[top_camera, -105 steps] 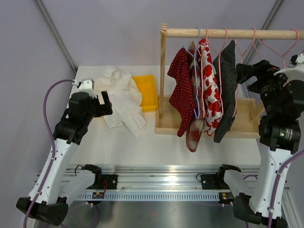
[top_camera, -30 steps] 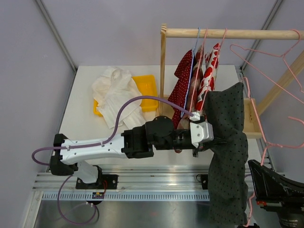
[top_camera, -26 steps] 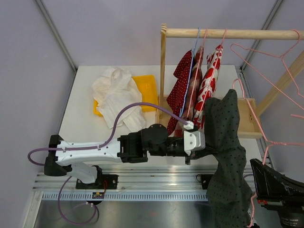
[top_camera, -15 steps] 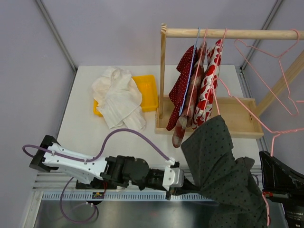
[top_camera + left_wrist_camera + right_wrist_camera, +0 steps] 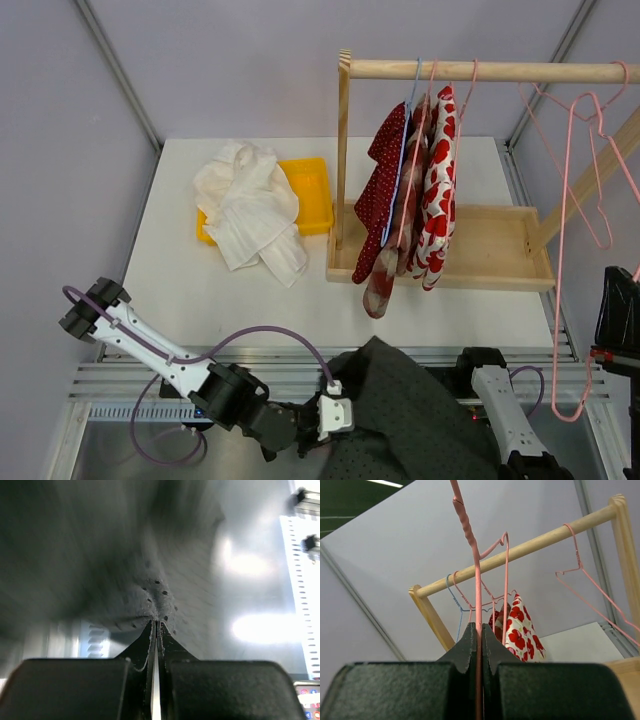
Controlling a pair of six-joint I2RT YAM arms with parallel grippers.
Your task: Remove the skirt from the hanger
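Removal appears complete: skirt (image 5: 410,410) at six o'clock, pinched tight by left gripper (image 5: 156,625); right gripper (image 5: 479,630) clamps bare pink hanger (image 5: 557,300) at three o'clock; set-down remains.

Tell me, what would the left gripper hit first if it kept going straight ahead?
The dark dotted skirt. The left gripper is pinching a fold of it, and cloth fills the view ahead; what lies behind is hidden.

We see a robotics lab test cell. Plain lilac wall panels (image 5: 250,60) enclose a white table (image 5: 250,300) edged by a slotted aluminium rail (image 5: 300,375).
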